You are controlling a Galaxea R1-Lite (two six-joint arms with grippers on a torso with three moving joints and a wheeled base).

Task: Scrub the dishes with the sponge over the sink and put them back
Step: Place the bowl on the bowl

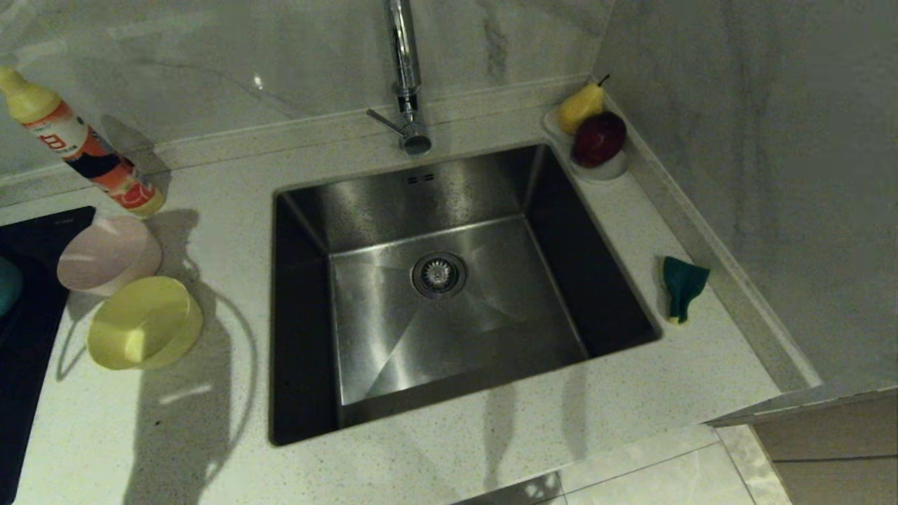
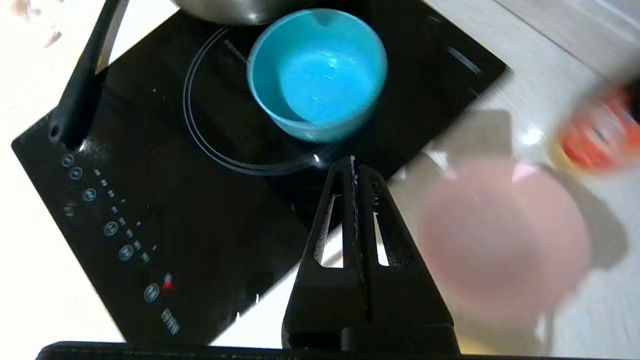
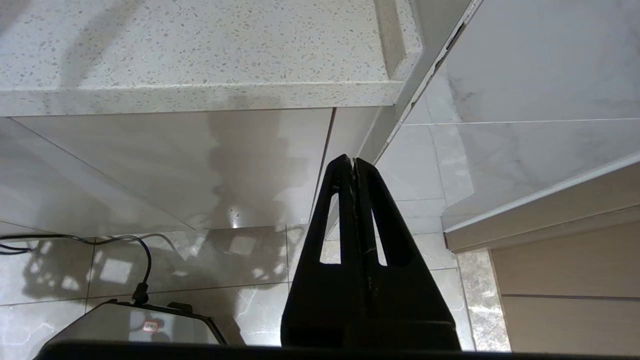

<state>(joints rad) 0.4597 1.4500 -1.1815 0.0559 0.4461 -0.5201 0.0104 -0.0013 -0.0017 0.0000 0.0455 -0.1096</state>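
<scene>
A: Where do things stand?

B: The left gripper hangs over the near edge of the black cooktop at the counter's left end, its fingers pressed together and holding nothing; the blue bowl sits on the cooktop just beyond the tips, the pink bowl on the counter beside the cooktop's edge, the yellow bowl touching it on the near side; the sponge lies on the counter's right strip, between the sink and the wall.

A: And the right gripper?

B: Parked above and just past the counter's front edge, fingers pressed together, empty.

A: What might go wrong?

B: I judge the closed fingers the main risk; coming down on a rim like that, they would shove a bowl rather than grip it; the pink and yellow bowls touch, so a nudge to one moves the other; a light bowl could also slide on the cooktop glass; and the sponge is close to the sink's rim, so a clumsy pinch may tip it in.
</scene>
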